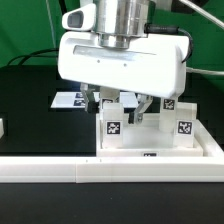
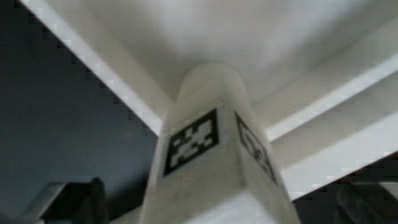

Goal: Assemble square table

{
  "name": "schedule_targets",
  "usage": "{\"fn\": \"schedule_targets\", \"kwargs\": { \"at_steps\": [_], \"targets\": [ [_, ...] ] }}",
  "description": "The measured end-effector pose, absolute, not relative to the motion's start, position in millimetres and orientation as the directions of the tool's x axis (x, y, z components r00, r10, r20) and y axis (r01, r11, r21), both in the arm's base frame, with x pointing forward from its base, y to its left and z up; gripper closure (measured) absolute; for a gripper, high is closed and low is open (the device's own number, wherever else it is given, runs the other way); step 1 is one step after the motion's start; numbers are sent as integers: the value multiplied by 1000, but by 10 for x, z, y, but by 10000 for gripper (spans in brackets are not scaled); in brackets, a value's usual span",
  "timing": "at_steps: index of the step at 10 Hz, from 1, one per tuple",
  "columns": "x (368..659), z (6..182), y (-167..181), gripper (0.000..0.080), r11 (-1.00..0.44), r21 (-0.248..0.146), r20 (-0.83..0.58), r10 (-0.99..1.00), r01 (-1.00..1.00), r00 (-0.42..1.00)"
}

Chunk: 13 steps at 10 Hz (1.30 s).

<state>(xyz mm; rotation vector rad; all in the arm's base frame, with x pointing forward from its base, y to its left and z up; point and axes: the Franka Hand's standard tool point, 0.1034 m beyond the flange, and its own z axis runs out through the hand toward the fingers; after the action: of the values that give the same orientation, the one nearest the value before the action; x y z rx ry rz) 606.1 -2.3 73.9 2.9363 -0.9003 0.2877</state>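
Note:
The white square tabletop (image 1: 160, 142) lies flat against the white border wall, underside up. A white leg (image 1: 113, 125) with a black-and-white tag stands upright in its corner on the exterior view's left. A second tagged leg (image 1: 183, 125) stands in the corner on the right. My gripper (image 1: 120, 108) hangs straight down over the left leg, its fingers apart on either side of the leg's top. In the wrist view this leg (image 2: 214, 130) runs up the middle from the rimmed tabletop (image 2: 267, 40). A dark finger (image 2: 75, 200) stands off its side with a gap, so the gripper is open.
The long white border wall (image 1: 110, 170) runs across the front of the black table. The marker board (image 1: 68, 99) lies flat behind the gripper on the exterior view's left. A small white piece (image 1: 2, 127) shows at the left edge.

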Motion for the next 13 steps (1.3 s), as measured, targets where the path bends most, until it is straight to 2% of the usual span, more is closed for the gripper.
{"fn": "schedule_targets", "kwargs": {
  "at_steps": [2,3,5,7,8,9,10,11,13],
  "targets": [
    [6061,740,-32,150,-906,34,192,-407,-421,893],
    [6061,739,-22,150,-914,38,191,-391,-405,900],
    [6070,750,-19,150,-965,79,185,-232,-250,955],
    [6072,751,-29,150,-970,84,184,-211,-229,960],
    [6069,748,-53,246,-969,84,183,-215,-233,959],
    [6069,746,-54,246,-968,84,183,-218,-236,959],
    [6067,743,-55,420,-966,82,184,-228,-246,956],
    [6075,755,-51,501,-959,75,189,-255,-273,948],
    [6076,754,-49,501,-949,66,192,-292,-309,937]
  ]
}}
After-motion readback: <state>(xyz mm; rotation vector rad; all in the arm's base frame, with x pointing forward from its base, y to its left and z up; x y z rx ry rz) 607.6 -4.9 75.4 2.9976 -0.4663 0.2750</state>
